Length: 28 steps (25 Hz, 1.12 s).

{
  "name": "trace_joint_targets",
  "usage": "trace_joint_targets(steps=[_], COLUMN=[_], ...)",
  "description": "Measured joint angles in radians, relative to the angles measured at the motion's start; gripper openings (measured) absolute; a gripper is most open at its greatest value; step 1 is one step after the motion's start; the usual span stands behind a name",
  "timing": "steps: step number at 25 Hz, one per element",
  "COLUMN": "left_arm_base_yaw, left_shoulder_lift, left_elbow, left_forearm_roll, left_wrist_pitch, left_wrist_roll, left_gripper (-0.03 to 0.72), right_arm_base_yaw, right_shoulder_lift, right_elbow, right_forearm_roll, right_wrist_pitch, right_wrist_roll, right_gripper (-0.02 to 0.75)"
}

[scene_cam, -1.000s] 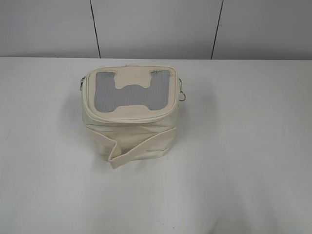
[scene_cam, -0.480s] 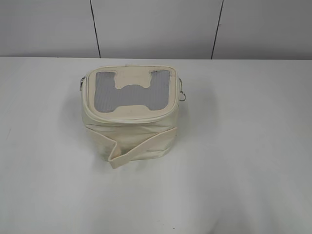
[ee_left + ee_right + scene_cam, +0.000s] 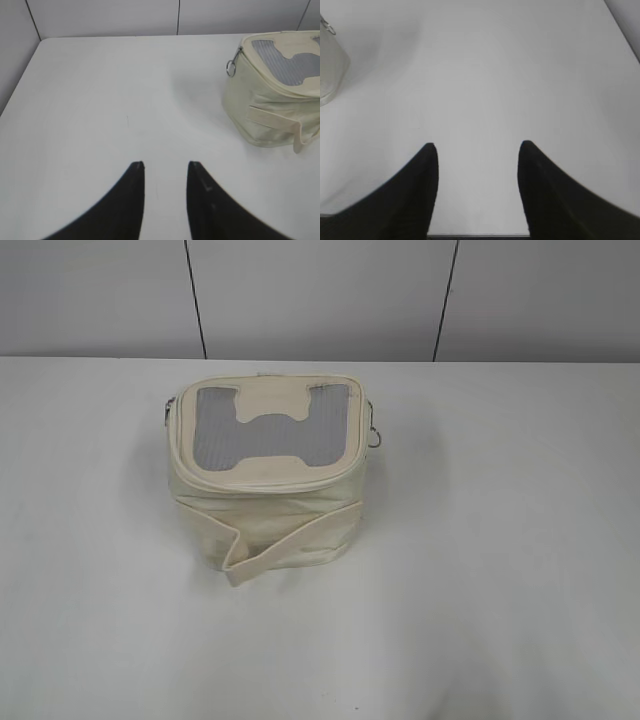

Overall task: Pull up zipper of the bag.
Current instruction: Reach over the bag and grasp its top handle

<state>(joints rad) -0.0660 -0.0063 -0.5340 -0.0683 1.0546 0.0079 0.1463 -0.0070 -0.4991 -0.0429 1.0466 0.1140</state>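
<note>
We judged the task as not yet begun: neither arm touched the bag (image 3: 265, 475), and neither appeared in the exterior view. The left pincer (image 3: 166, 167) stood with a narrow gap between its black fingers (image 3: 131, 195), holding nothing, above bare bench (image 3: 100, 100). The bag sat well ahead of it and off to its right, with one silver ring pull (image 3: 231, 66) on the near upper corner facing it. The right pincer (image 3: 476, 150) stood wider apart, also empty; only an edge of the bag showed far ahead to its left. The zipper (image 3: 262, 487) ran around the top rim beneath the mesh panel (image 3: 262, 425); we could not tell how much of it was closed. The bag stood upright, mesh panel up, its long axis crosswise in the exterior view. All approach, grasp and pull steps remained.
</note>
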Motion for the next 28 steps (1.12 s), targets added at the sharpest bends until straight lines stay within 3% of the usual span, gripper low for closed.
trace_joint_targets(steps=[5,10,13,16,21,28], left_arm_base_yaw=[0.0,0.0,0.0,0.0,0.0,0.0], left_shoulder_lift=[0.0,0.0,0.0,0.0,0.0,0.0], left_elbow=[0.0,0.0,0.0,0.0,0.0,0.0], left_forearm_roll=[-0.006,-0.021,-0.025,-0.024,-0.019,-0.019], left_wrist_pitch=[0.0,-0.001,-0.002,-0.002,-0.002,-0.002], left_wrist_roll=[0.0,0.0,0.0,0.0,0.0,0.0], left_gripper=[0.228,0.228,0.228,0.228,0.228,0.228], right_arm_base_yaw=[0.0,0.0,0.0,0.002,0.062,0.19], right_shoulder_lift=[0.19,0.673,1.031,1.34,1.8,2.21], right_elbow=[-0.018,-0.085,-0.236,-0.449,-0.928,-1.477], right_forearm_roll=[0.222,0.568,0.826,0.999,1.06,1.028], right_wrist_pitch=[-0.059,-0.355,-0.406,-0.359,-0.17,0.016], right_wrist_roll=[-0.201,-0.61,-0.935,-1.167,-1.276,-1.191], right_gripper=[0.411,0.411,0.411,0.411,0.411,0.411])
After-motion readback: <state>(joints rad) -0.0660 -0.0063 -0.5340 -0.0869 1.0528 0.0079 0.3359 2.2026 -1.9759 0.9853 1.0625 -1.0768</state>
